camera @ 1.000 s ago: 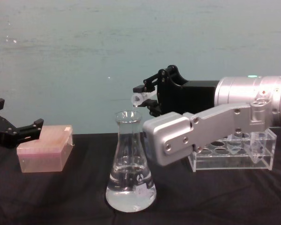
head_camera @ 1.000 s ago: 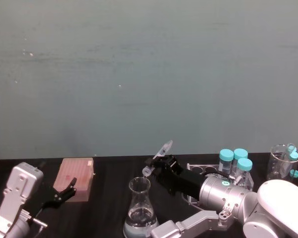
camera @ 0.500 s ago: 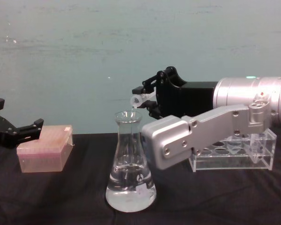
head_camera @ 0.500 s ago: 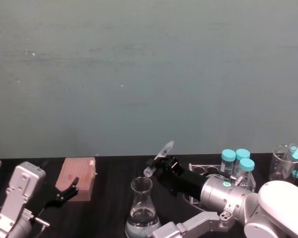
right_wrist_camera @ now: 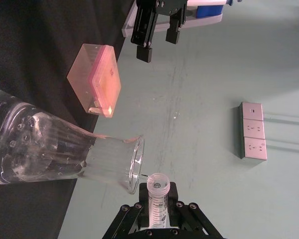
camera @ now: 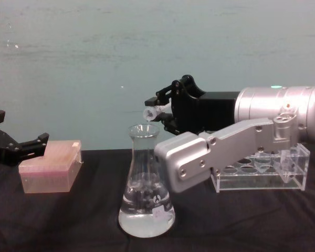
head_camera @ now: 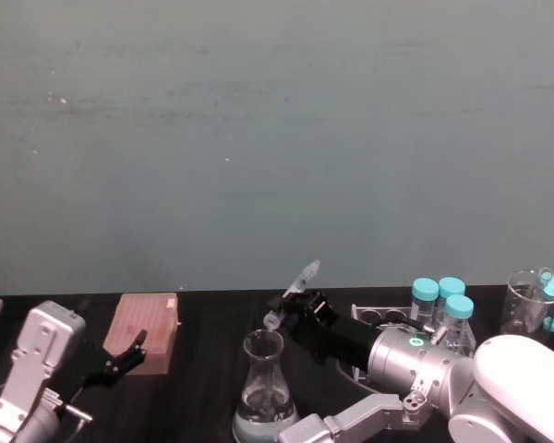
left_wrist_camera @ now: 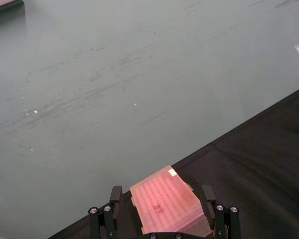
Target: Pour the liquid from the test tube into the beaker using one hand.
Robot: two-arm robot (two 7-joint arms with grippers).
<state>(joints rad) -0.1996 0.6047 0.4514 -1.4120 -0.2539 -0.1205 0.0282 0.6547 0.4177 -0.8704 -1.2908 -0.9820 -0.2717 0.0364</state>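
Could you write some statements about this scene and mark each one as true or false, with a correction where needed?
1. The right end effector holds the test tube tilted, mouth above the beaker's lip. True.
2. The beaker is empty. False: clear liquid fills its base.
3. The left end effector is shut on the pink box. False: it is open, near the box.
4. Teal-capped tubes stand on the beaker's right. True.
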